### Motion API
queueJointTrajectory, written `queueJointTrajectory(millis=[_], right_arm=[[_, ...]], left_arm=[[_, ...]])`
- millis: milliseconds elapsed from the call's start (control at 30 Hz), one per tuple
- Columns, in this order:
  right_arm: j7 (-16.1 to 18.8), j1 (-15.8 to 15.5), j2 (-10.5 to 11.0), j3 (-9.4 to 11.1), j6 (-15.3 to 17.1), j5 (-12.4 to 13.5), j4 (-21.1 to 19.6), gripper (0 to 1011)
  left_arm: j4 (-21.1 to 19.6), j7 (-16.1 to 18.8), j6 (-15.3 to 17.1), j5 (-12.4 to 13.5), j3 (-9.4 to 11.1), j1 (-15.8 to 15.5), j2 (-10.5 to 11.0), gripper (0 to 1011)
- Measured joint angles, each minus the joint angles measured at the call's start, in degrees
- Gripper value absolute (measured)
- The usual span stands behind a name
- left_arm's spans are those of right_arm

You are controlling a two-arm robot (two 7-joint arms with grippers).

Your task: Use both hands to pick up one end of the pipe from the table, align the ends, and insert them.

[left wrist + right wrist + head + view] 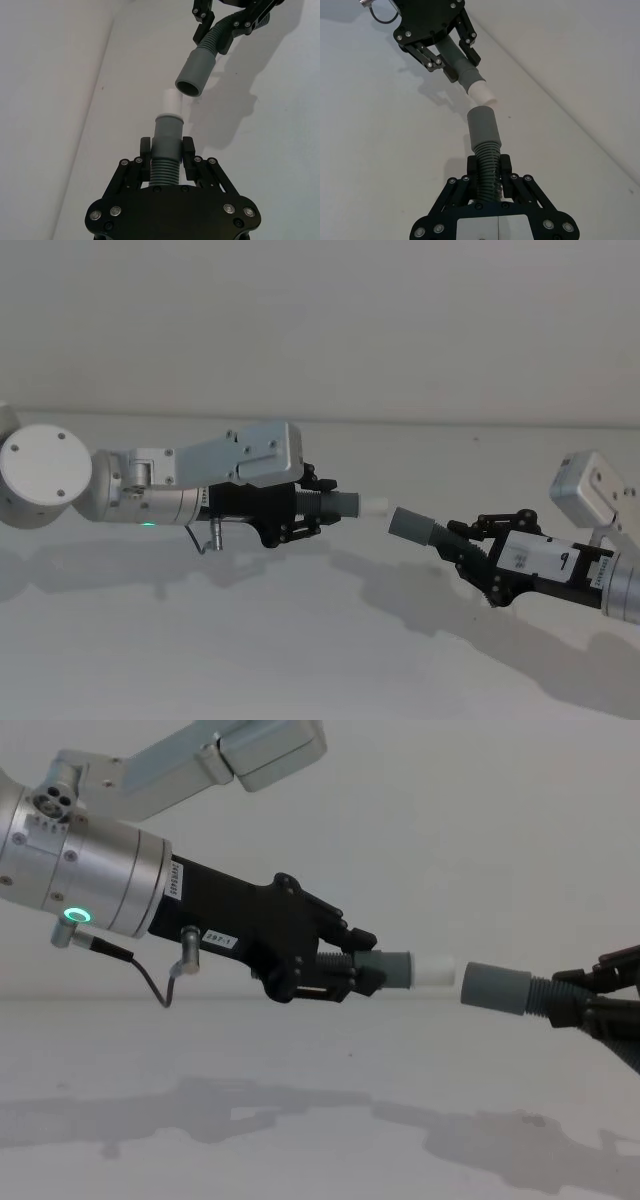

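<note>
Both pieces were up off the worktop (300,660). The left tool (318,508) was clamped on the left piece (345,505), the right tool (462,543) on the right piece (438,532). Ahead of the left tool, the white tip (373,507) sat just short of the socket (410,524), slightly off-line. Final aligning and insertion remained.

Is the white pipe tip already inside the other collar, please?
No: the left gripper's white tip and the right gripper's grey collar are apart, a gap showing between them.
</note>
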Motion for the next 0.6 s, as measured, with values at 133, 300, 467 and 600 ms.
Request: queueJointTrajectory(millis=[133, 300, 467, 600], right_arm=[[-0.04, 0.00, -0.06, 0.10, 0.00, 0.02, 0.00, 264], [-0.17, -0.10, -0.07, 0.29, 0.00, 0.20, -0.18, 264], [-0.26, -0.18, -0.05, 0.41, 0.00, 0.35, -0.32, 264], [-0.30, -0.25, 0.03, 0.50, 0.01, 0.48, -0.44, 264]], left_arm=[[0.01, -0.02, -0.09, -0.09, 0.10, -0.03, -0.09, 360], [0.16, -0.09, -0.29, -0.17, 0.21, -0.10, -0.26, 360], [0.34, -0.13, -0.53, -0.24, 0.32, -0.16, -0.46, 360], [0.56, -0.16, -0.77, -0.31, 0.46, -0.24, -0.72, 360]])
